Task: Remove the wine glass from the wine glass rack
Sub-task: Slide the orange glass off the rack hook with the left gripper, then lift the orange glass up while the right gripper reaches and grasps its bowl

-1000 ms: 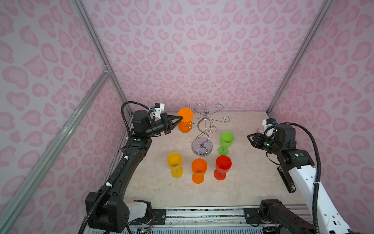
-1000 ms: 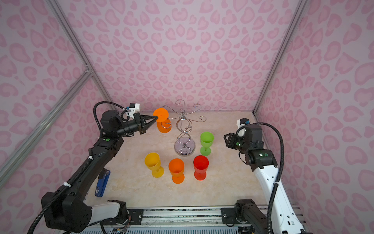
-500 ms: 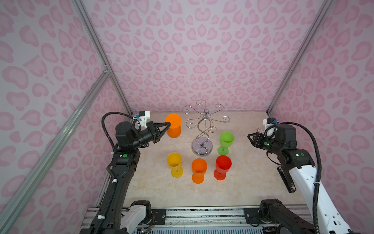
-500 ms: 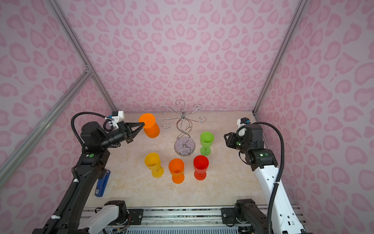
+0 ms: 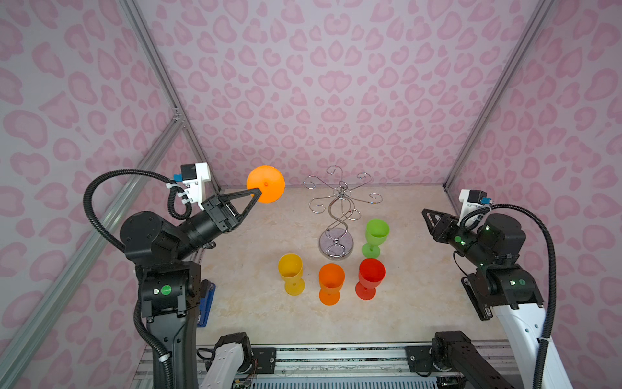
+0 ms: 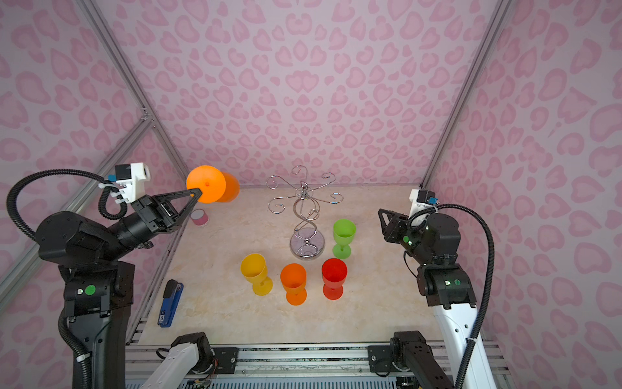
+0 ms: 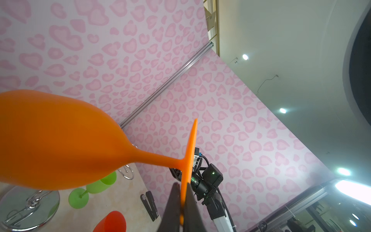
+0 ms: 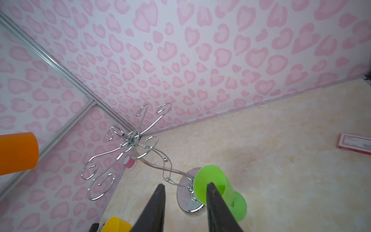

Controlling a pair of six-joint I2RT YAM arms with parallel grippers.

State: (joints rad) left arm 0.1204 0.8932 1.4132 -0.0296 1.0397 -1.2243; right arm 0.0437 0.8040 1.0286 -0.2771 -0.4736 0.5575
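An orange wine glass (image 5: 266, 184) (image 6: 206, 184) hangs in the air to the left of the wine glass rack (image 5: 340, 205) (image 6: 304, 202), well apart from it. It lies sideways, its round foot facing the top views. My left gripper (image 5: 257, 193) (image 6: 198, 192) (image 7: 182, 186) is shut on the rim of that foot. The chrome rack (image 8: 130, 140) stands on the table with its curled hooks bare. At the right, my right gripper (image 5: 429, 215) (image 6: 382, 215) (image 8: 185, 184) is open, holds nothing and points toward the rack.
Green (image 5: 376, 232), yellow (image 5: 291, 269), orange (image 5: 331, 279) and red (image 5: 371, 274) glasses stand upright in front of and beside the rack's base. A blue stapler (image 6: 171, 303) and a pink tape roll (image 6: 199, 217) lie near the left wall. A red-and-white box (image 8: 354, 144) lies at the right.
My left arm has drawn back to the left with the orange glass, carrying it away from the rack's hooks. The right arm has risen a little.
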